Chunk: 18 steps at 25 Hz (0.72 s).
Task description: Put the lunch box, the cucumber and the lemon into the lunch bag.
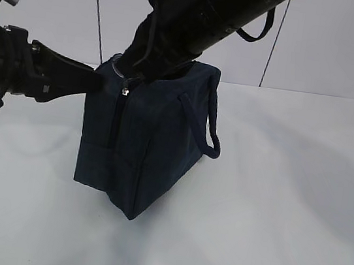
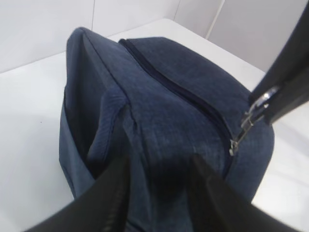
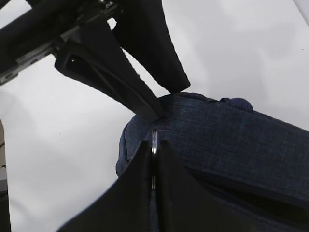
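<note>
The dark navy lunch bag (image 1: 148, 148) stands on the white table, and its zipper (image 2: 169, 84) is open along the top. My right gripper (image 3: 153, 143) reaches down from above and is shut on the metal ring pull (image 2: 258, 102) at the zipper's end. My left gripper (image 2: 161, 159) comes in from the left, with its jaws on either side of the bag's upper end fabric (image 2: 164, 145) and pressed against it. The lunch box, the cucumber and the lemon are out of view.
A strap handle (image 1: 211, 131) hangs down the bag's right side. White table (image 1: 283, 220) stretches around the bag, with a pale wall behind. The right arm (image 1: 200, 17) crosses above the bag.
</note>
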Each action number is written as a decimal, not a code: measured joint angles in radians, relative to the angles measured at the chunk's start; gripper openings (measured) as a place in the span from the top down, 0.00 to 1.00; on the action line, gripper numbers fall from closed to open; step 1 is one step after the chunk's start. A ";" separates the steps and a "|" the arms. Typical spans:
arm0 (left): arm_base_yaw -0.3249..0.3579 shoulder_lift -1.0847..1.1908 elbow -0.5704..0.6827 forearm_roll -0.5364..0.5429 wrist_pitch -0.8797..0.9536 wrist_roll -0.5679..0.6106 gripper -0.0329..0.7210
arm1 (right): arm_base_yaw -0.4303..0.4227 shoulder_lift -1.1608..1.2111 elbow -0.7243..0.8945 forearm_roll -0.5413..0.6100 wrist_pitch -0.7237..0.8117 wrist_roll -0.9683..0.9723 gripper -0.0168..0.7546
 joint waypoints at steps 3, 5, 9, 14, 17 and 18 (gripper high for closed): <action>0.000 0.003 0.000 -0.010 0.009 0.002 0.63 | 0.000 0.000 0.000 0.000 0.000 0.000 0.97; 0.000 0.015 0.000 -0.017 0.030 0.003 0.64 | 0.000 0.000 0.000 0.000 0.000 0.000 0.97; 0.000 0.052 0.000 -0.031 0.067 0.004 0.64 | 0.000 0.000 0.000 0.000 0.004 0.000 0.97; 0.000 0.077 0.000 -0.037 0.080 0.004 0.68 | 0.000 0.000 0.000 0.000 0.008 0.000 0.97; 0.000 0.077 0.000 -0.039 0.079 0.004 0.82 | 0.000 0.000 0.000 0.000 0.009 0.000 0.97; 0.000 0.077 0.000 -0.039 0.079 0.004 0.89 | 0.000 0.000 0.000 0.000 0.009 0.000 0.97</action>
